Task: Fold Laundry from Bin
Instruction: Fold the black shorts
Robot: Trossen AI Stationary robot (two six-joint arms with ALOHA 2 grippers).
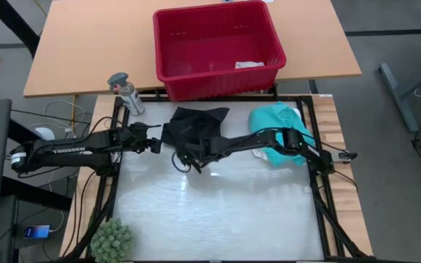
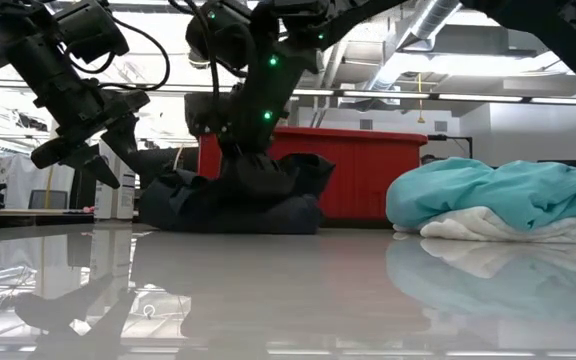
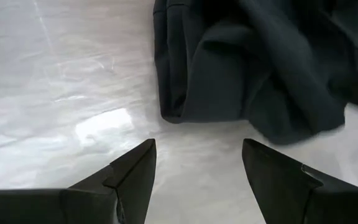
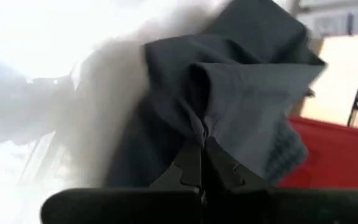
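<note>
A black garment [image 1: 196, 124] lies bunched on the glossy table top, just in front of the red bin [image 1: 218, 47]. A small pale piece [image 1: 248, 65] lies in the bin's near right corner. A turquoise shirt [image 1: 278, 124] lies heaped over white cloth [image 1: 265, 153] at the table's right. My right gripper [image 1: 186, 157] reaches across from the right and is shut on the black garment's near part. My left gripper [image 3: 197, 163] hovers open just left of the garment [image 3: 253, 68] and touches nothing. My right gripper pinches a bunched fold of the black garment [image 4: 205, 121] between its two fingertips. It comes slanting down from the table's right. The cloth rises to a peak at the fingers, several layers gathered, while the rest of the garment [image 2: 228, 210] lies on the table.
A spray bottle [image 1: 126, 93] stands at the far left, next to the left arm. A green spiky plant [image 1: 112, 241] sits at the near left corner. The near half of the glossy top [image 1: 218, 212] is bare.
</note>
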